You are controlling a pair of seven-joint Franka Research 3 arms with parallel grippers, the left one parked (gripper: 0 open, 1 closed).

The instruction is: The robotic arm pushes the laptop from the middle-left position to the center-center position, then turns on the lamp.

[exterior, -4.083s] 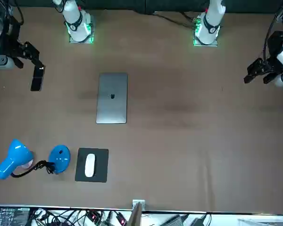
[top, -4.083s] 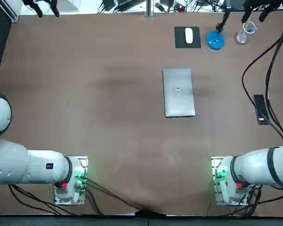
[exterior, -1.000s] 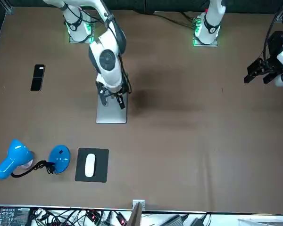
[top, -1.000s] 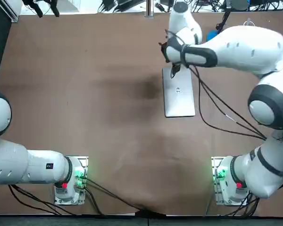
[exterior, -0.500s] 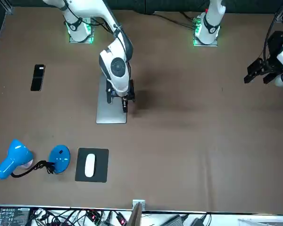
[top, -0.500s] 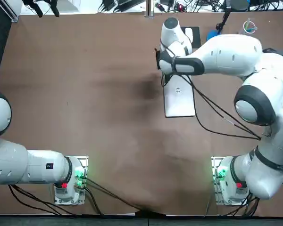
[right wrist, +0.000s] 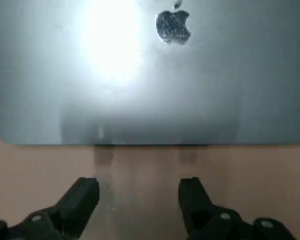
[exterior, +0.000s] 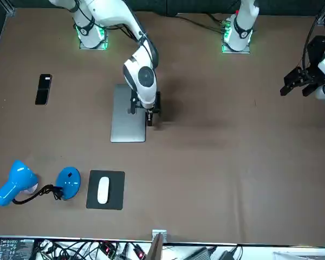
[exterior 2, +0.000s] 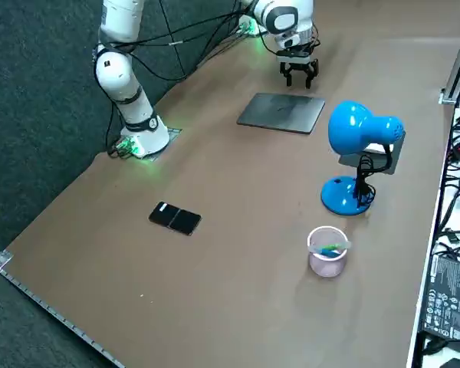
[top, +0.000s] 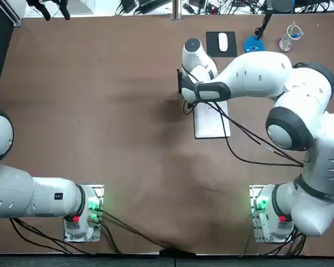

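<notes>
Your claw (right wrist: 139,186) hangs low with its fingers (right wrist: 85,197) spread apart and nothing between them. It is just beside the left long edge of the laptop (top: 214,123), with a thin strip of bare surface (top: 100,111) between tips and edge, so they are not touching yet.

The laptop lies shut and flat, right of the surface's centre, about midway between near and far, its long sides running near to far.

Treat it as stiff, fairly heavy and smooth-lidded, so it should slide as one slab rather than flex. Don't try to pinch it, because it looks too wide for the fingers. Bear on the thin edge, low and near its middle, or it will likely spin or the tips will ride up over the lid. A shove from this side would probably send it right, away from centre.

The lamp (top: 254,47) stands far right.
</notes>
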